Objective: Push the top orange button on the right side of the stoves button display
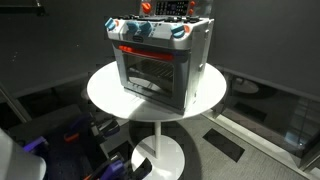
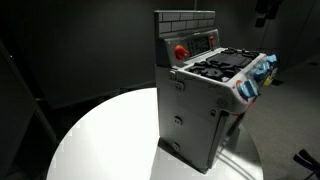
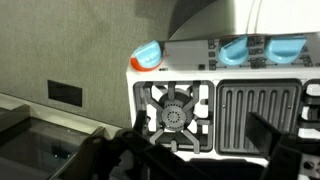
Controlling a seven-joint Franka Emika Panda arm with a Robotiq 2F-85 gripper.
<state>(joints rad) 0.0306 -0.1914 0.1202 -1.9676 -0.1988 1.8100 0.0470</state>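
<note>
A grey toy stove (image 1: 160,60) stands on a round white table (image 1: 105,95). It has blue knobs (image 1: 150,32) on the front. Its raised back panel (image 2: 190,45) bears a red-orange button (image 2: 181,52) beside a small display; red-orange buttons also show on the panel in an exterior view (image 1: 150,8). In the wrist view my gripper (image 3: 200,150) is open and empty. It hangs over the stove top, above a round burner (image 3: 175,115) and a ribbed griddle (image 3: 255,108). The back panel's buttons do not show there. A dark part of the gripper (image 2: 265,12) shows above the stove.
The table rests on a white pedestal base (image 1: 160,155). The wrist view shows blue knobs (image 3: 235,50) and one knob with orange (image 3: 148,57) along the stove's front edge. Dark floor and dark walls surround the table (image 2: 100,140).
</note>
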